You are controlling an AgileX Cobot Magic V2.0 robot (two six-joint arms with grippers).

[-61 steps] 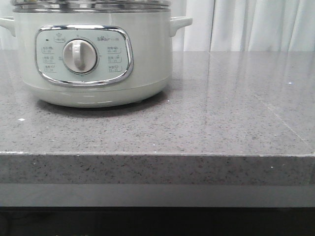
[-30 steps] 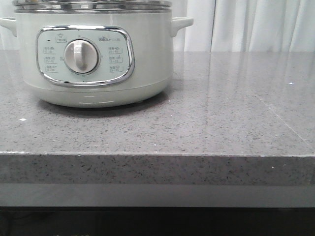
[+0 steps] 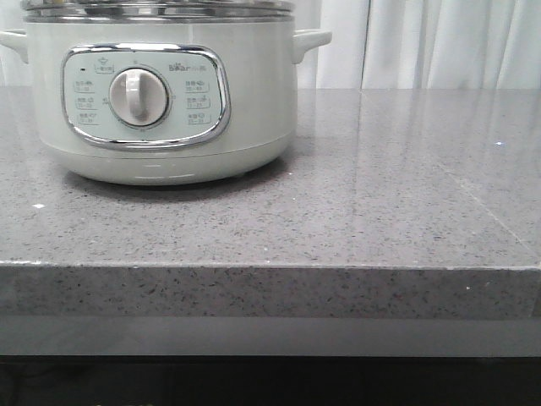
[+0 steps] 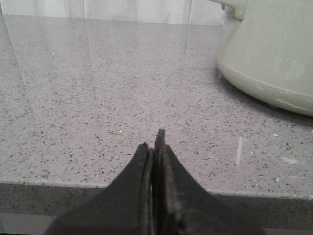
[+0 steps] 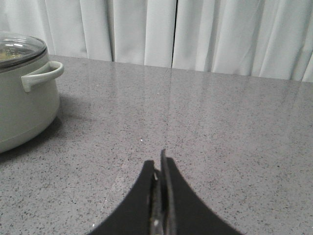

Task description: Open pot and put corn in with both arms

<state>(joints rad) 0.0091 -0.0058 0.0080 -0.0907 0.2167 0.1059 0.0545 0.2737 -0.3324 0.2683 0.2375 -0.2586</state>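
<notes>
Pot-wise, the big round pale green electric pot (image 3: 161,101) sat lid-on at the counter's left, so the job looked done. Left gripper (image 4: 155,147) and right gripper (image 5: 160,169) were both pinched closed, empty, hanging back. Could spot the corn through the glass lid.

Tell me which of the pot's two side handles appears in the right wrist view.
The pot's right-side handle, the one facing the countertop's open stretch.
</notes>
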